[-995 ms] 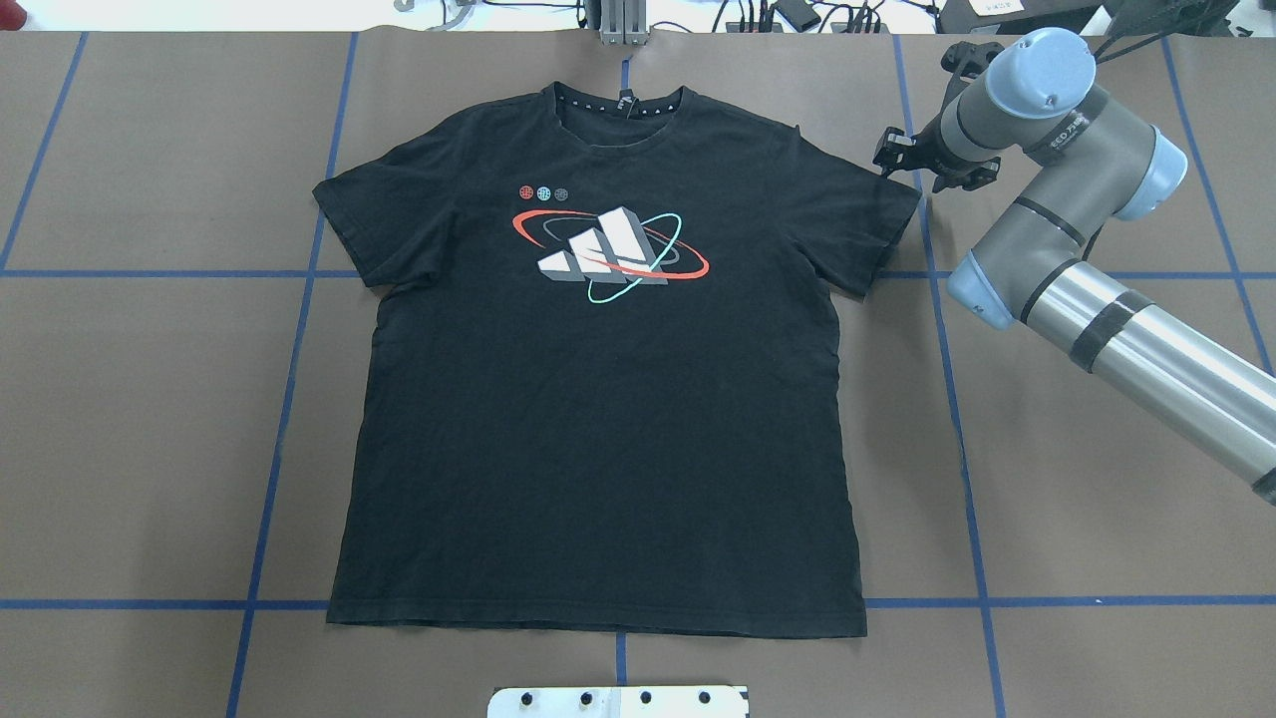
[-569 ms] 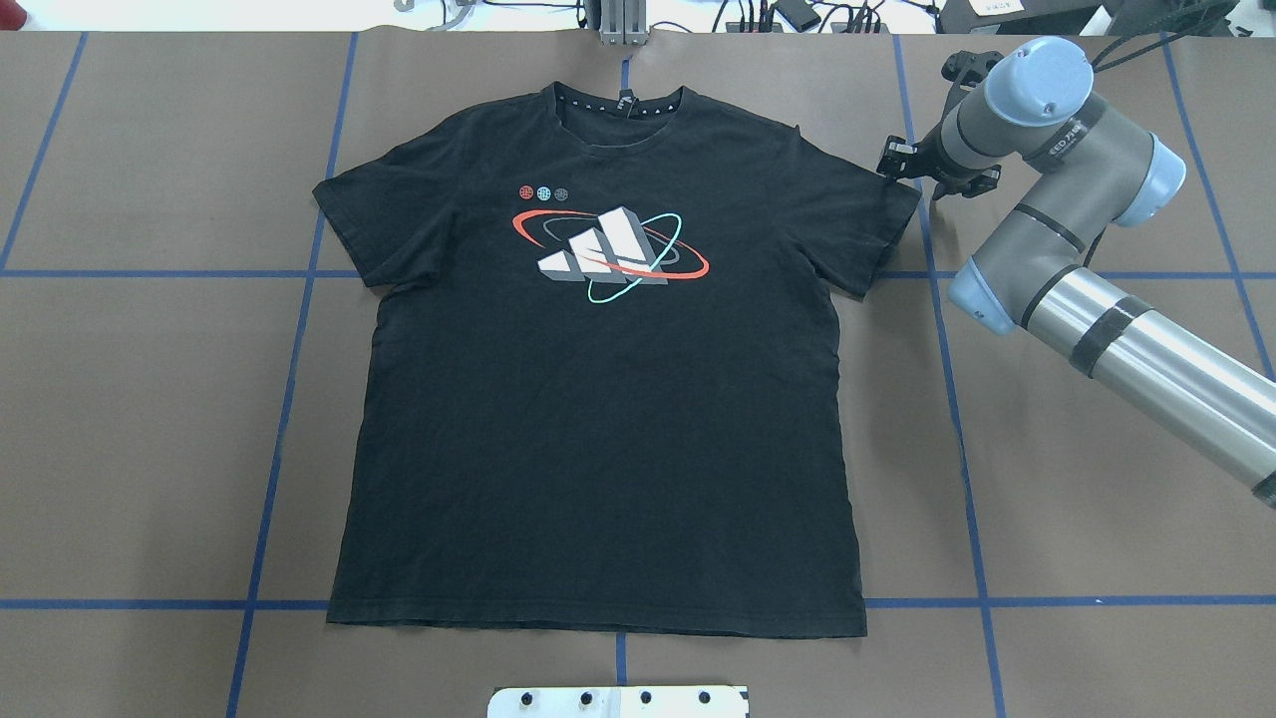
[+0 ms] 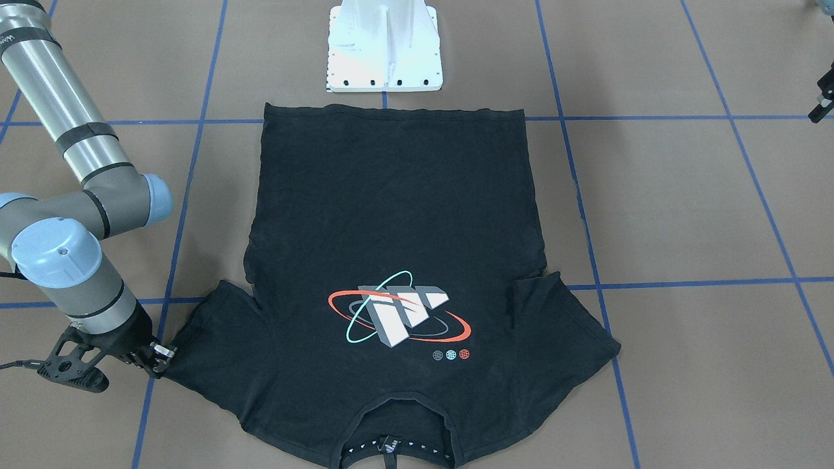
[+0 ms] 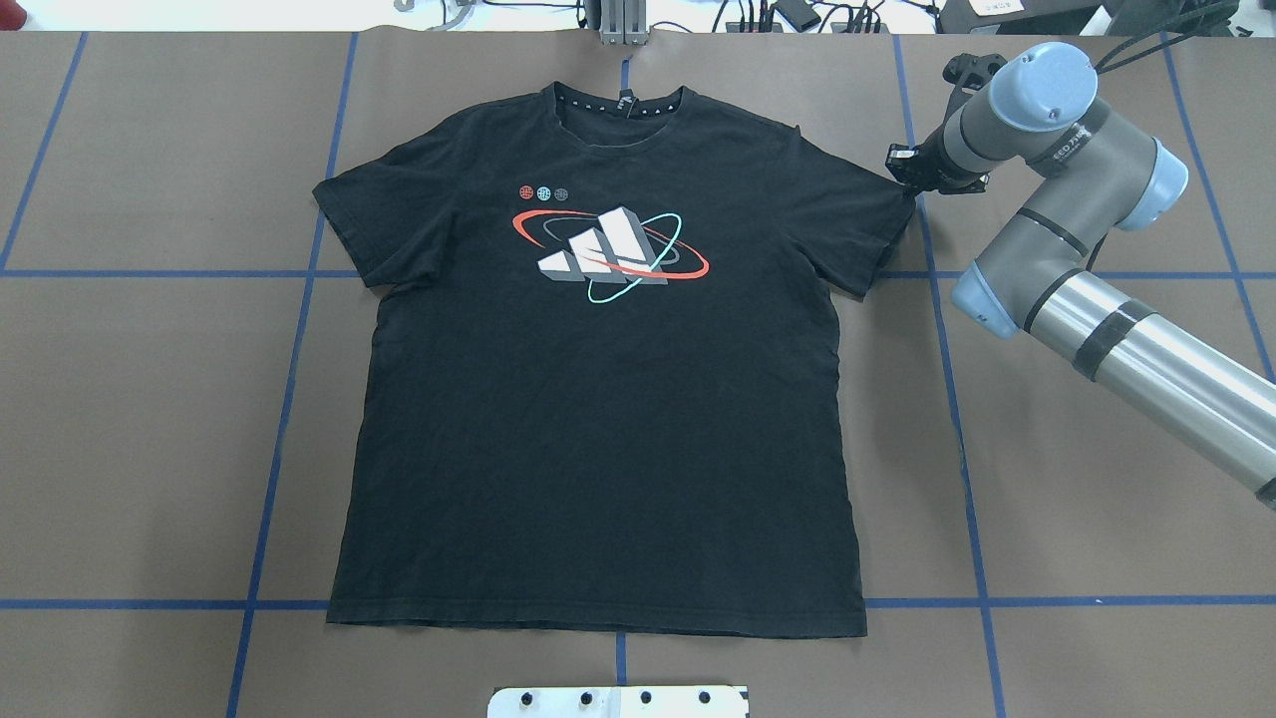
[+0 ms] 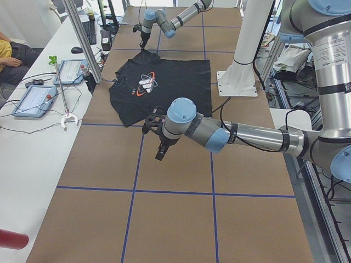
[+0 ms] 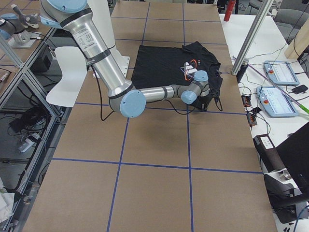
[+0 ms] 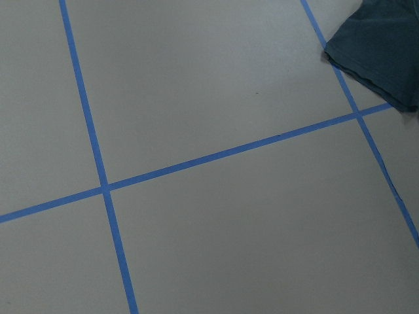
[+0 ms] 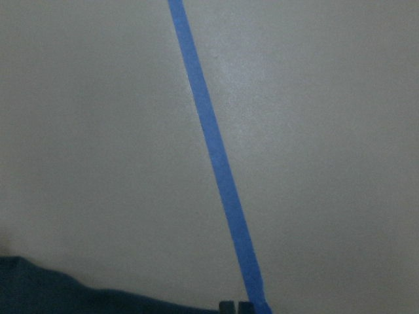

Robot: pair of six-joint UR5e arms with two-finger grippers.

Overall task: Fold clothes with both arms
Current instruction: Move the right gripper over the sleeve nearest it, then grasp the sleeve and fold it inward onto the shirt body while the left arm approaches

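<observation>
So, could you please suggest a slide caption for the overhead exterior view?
Right hand at the sleeve tip of a flat, logo-up black T-shirt on the taped table.

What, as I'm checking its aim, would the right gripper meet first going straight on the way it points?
Probably the T-shirt, at its sleeve corner on the table: the right gripper points down at it, though depth is unclear.

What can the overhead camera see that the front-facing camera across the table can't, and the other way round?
Only the overhead view shows the cables and gear along the table's far edge. Only the front-facing view shows the white base's upright post and, at its right edge, a bit of the left gripper. Both show the black T-shirt lying flat, logo up, the blue tape grid, and the right gripper at a sleeve tip.
</observation>
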